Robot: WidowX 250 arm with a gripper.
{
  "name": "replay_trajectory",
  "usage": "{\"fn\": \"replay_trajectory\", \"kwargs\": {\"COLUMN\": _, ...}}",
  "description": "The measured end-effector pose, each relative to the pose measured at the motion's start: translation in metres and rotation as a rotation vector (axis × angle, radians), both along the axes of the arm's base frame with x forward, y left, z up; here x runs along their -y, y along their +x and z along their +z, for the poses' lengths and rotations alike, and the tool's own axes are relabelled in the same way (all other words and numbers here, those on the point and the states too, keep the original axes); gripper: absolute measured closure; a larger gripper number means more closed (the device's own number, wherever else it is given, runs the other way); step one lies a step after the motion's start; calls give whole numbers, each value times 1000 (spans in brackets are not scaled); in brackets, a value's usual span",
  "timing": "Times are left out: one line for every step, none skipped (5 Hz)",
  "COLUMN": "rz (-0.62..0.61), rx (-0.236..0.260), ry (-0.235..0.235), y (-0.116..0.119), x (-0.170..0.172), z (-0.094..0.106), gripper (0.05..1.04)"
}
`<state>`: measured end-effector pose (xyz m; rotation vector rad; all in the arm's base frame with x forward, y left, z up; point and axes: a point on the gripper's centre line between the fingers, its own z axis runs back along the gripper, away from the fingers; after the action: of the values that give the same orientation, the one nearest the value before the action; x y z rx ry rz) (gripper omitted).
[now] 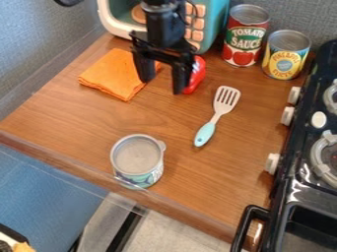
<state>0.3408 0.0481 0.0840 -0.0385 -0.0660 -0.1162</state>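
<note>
Orange cloth (113, 74), teal-handled spatula (216, 116), blue-and-yellow can (286, 55)

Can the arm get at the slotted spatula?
Probably yes: the arm hangs nearby, jaws open, and the spatula lies flat with bare counter around it. The red object beside the jaws may need skirting.
</note>
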Motion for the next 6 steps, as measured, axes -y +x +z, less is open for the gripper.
{"fn": "replay_trajectory", "kwargs": {"rz": 14, "rx": 41, "ry": 29, "y": 17, "x": -26, "z": 4, "gripper": 83}}
{"fn": "replay_trajectory", "kwargs": {"rz": 47, "rx": 62, "ry": 47, "y": 32, "x": -53, "z": -1, "gripper": 83}}
{"fn": "replay_trajectory", "kwargs": {"rz": 89, "rx": 60, "ry": 48, "y": 42, "x": -71, "z": -14, "gripper": 83}}
{"fn": "replay_trajectory", "kwargs": {"rz": 125, "rx": 58, "ry": 50, "y": 52, "x": -89, "z": -26, "gripper": 83}}
{"fn": "replay_trajectory", "kwargs": {"rz": 137, "rx": 29, "ry": 41, "y": 59, "x": -101, "z": -42, "gripper": 83}}
{"fn": "replay_trajectory", "kwargs": {"rz": 135, "rx": 2, "ry": 36, "y": 67, "x": -104, "z": -59, "gripper": 83}}
